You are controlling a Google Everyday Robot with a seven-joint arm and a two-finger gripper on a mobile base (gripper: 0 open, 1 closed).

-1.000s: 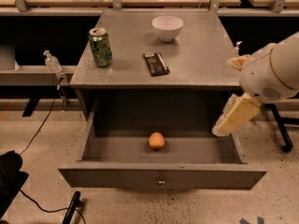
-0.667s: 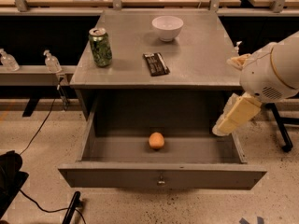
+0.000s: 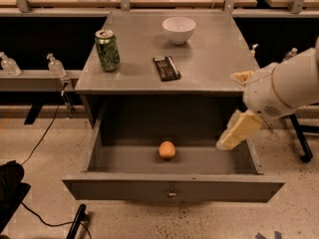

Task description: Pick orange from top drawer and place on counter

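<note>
- The counter (image 3: 214, 59) is sitting directly above and behind the top drawer (image 3: 124, 187). It is carrying a white bowl (image 3: 179, 29), a green can (image 3: 107, 50) and a dark wrapped bar (image 3: 166, 67). No orange is lying on it, so the placing step is not yet done.
- The top drawer is standing pulled well out, with its floor lying open to reach. By my judgement, nothing is needing to be opened.
- The white arm (image 3: 284, 86) is reaching in from the drawer's right side.
- The gripper (image 3: 238, 131) is hanging over the drawer's right rear corner, carrying nothing visible. It is open.
- The orange (image 3: 167, 150) is lying on the drawer floor near the middle, well apart from the gripper and not being touched.
- Left to do, by my reckoning: moving over the orange, grasping it, lifting it clear of the drawer, and setting it on the counter.
</note>
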